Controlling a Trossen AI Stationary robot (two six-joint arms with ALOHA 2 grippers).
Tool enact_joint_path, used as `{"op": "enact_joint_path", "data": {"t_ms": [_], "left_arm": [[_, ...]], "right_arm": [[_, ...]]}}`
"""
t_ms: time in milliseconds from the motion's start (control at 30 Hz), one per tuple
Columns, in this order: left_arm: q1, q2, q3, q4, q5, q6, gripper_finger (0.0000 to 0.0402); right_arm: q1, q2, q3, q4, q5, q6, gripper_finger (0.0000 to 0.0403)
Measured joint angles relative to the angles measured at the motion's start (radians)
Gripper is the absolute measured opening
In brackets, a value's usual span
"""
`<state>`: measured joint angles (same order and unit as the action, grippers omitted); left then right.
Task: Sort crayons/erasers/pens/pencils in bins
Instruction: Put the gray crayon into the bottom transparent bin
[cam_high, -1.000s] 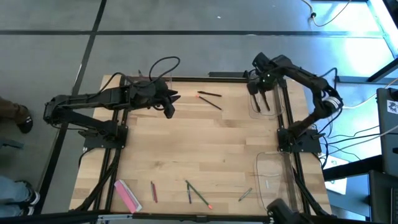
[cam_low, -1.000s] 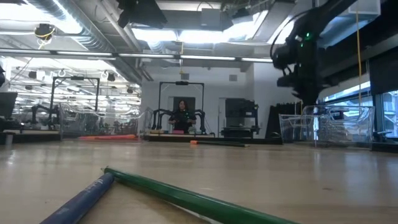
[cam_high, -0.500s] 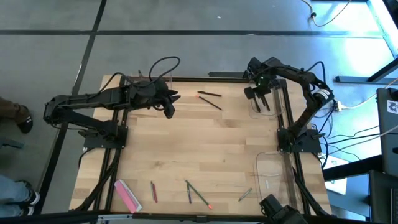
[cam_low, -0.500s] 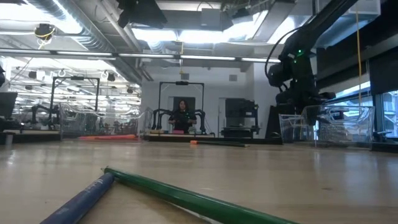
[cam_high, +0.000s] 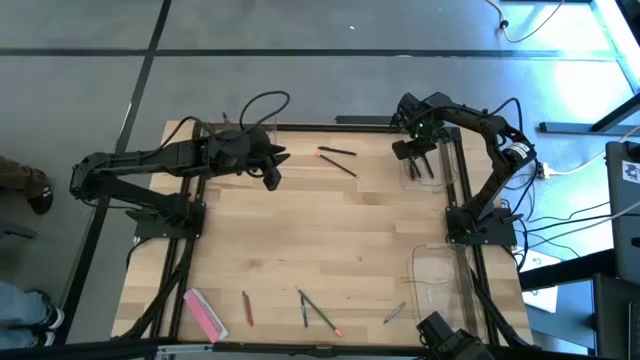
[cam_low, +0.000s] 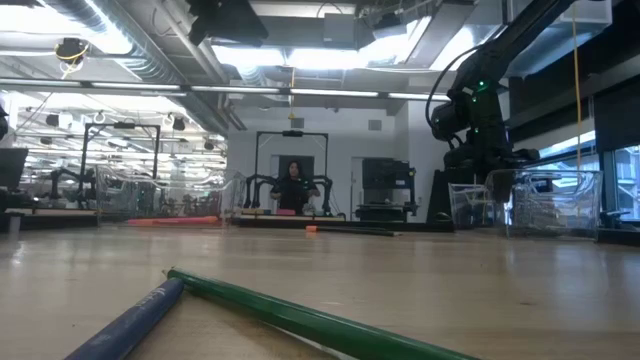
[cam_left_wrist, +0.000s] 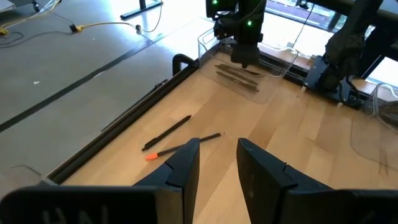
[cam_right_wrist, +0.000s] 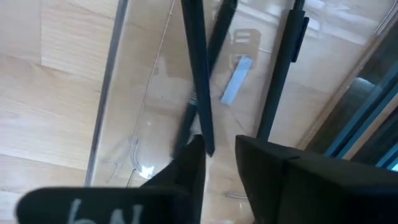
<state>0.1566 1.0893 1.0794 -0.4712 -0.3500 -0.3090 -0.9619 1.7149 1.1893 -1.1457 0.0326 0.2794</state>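
The right gripper (cam_high: 418, 160) is seen at the upper right of the high view, lowered into the clear see-through plastic bin (cam_high: 447, 178) at the table's right edge. In the right wrist view a slim black pen (cam_right_wrist: 198, 74) runs out from between the dark fingers (cam_right_wrist: 186, 169), whose tips stand a little apart around its end; whether it is being gripped or has been freed cannot be told for certain. It is judged that the pen is being let go here because this bin is kept for pens: further black pens (cam_right_wrist: 281, 68) already lie on its floor.

The left gripper (cam_high: 270, 170) is held over the upper middle of the table, jaws parted and nothing between them, as the left wrist view shows. It is aimed towards another black pen (cam_high: 338, 152) and an orange-tipped thin pencil (cam_high: 338, 165) lying just beyond it, presumably so that one can be taken next.

Along the bottom of the high view, several thin coloured pencils (cam_high: 318, 312) and a wide flat pink bar (cam_high: 204, 314) remain unsorted, near a second clear bin (cam_high: 440, 285) at lower right.
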Motion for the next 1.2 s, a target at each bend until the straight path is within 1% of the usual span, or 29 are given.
{"op": "enact_joint_path", "data": {"t_ms": [100,200,300,400,500,600,667,833,900,967,1067,1133,1200], "left_arm": [[0.000,0.000,0.000,-0.038,0.000,-0.028,0.0098],[0.000,0.000,0.000,-0.100,0.000,-0.075,0.0098],[0.000,0.000,0.000,-0.168,0.000,-0.133,0.0098],[-0.005,0.000,0.000,-0.230,-0.001,-0.199,0.0098],[-0.018,0.000,-0.002,-0.266,-0.001,-0.247,0.0098],[-0.037,-0.001,-0.023,-0.269,-0.005,-0.291,0.0098],[-0.049,0.000,-0.037,-0.271,-0.007,-0.322,0.0098],[-0.085,0.000,-0.077,-0.270,-0.008,-0.353,0.0098],[-0.102,0.000,-0.090,-0.270,-0.008,-0.354,0.0098],[-0.122,0.000,-0.092,-0.269,-0.009,-0.354,0.0098],[-0.158,0.000,-0.092,-0.247,-0.010,-0.316,0.0098],[-0.182,-0.001,-0.092,-0.218,-0.008,-0.263,0.0098],[-0.204,-0.004,-0.092,-0.197,-0.008,-0.206,0.0098]], "right_arm": [[0.000,0.000,0.001,0.002,0.000,-0.014,0.0108],[0.000,-0.016,0.026,-0.001,0.001,-0.073,0.0114],[0.012,-0.077,0.060,0.002,0.003,-0.103,0.0116],[0.067,-0.165,0.067,0.011,0.007,-0.192,0.0116],[0.172,-0.272,0.065,0.024,0.000,-0.255,0.0116],[0.297,-0.366,0.064,0.024,-0.055,-0.236,0.0116],[0.385,-0.425,0.064,0.023,-0.076,-0.266,0.0116],[0.595,-0.537,0.064,0.004,-0.088,-0.486,0.0116],[0.680,-0.566,0.064,-0.010,-0.115,-0.578,0.0116],[0.768,-0.586,0.063,-0.022,-0.156,-0.622,0.0116],[0.904,-0.592,0.063,-0.025,-0.185,-0.565,0.0116],[0.990,-0.581,0.063,-0.023,-0.182,-0.490,0.0116],[1.073,-0.561,0.063,-0.016,-0.157,-0.397,0.0116]]}}
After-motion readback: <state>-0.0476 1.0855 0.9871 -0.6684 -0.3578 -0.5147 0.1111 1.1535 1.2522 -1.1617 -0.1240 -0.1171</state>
